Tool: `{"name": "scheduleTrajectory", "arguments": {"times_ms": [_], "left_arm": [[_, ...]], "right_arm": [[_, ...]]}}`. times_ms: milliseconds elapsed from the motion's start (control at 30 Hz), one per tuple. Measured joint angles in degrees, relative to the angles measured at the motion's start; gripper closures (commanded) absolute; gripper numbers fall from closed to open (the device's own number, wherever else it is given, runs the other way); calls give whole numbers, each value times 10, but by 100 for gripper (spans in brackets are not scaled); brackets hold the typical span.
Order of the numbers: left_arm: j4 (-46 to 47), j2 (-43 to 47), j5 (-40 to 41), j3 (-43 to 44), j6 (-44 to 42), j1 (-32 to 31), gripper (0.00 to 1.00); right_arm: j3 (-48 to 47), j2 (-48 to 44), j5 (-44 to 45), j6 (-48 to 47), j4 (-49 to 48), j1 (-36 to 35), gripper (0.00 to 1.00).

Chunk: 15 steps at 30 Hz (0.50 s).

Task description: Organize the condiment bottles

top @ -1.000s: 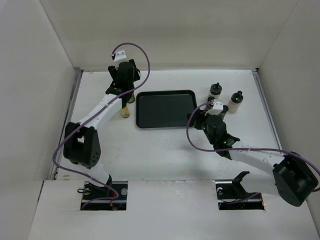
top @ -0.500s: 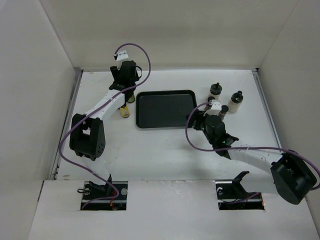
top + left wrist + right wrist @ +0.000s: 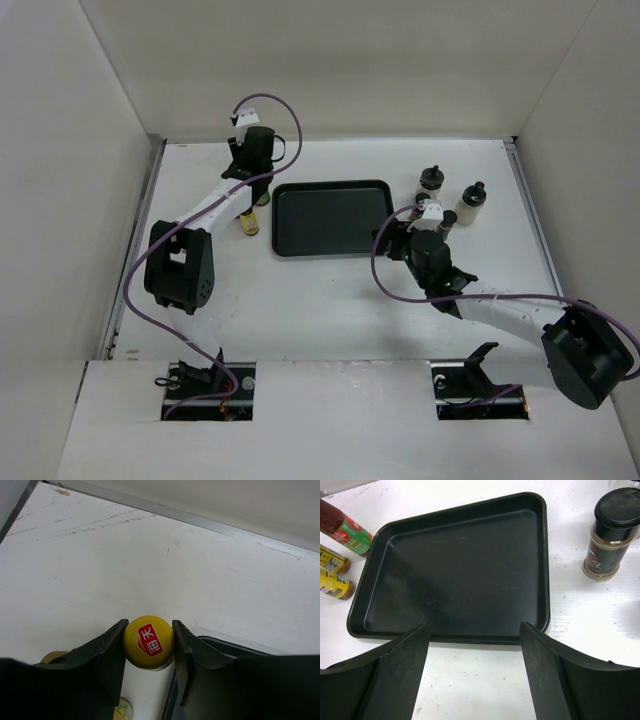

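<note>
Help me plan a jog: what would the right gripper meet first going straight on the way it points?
Likely the black tray, near its front rim, which lies straight ahead between the right gripper's open fingers; depth is unclear.

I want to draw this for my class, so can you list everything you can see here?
table: one, white, under everything
tray: one, black, middle of table
red-sauce bottle: one, red with yellow cap, left of tray
yellow-labelled bottles: two, brown caps, left of tray
shakers: two, cream with black tops, right of tray
dark jars: two, black caps, right of tray
left gripper: one, black, shut on the red-sauce bottle's cap
right gripper: one, black, open, beside tray's right edge
</note>
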State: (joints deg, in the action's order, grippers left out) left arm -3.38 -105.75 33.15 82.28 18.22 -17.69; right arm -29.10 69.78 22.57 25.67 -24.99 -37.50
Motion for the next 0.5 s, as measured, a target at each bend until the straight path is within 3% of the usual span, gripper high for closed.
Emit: {"name": "scheduleTrajectory", "arguments": {"times_ms": [267,500], "left_arm": [[-35,7,0,37,-10,-3,81],[-34,84,10,52,-29,-46,81]], "right_arm": [[0,0,0,0,0,0,20],[0,0,0,0,0,0,19]]}}
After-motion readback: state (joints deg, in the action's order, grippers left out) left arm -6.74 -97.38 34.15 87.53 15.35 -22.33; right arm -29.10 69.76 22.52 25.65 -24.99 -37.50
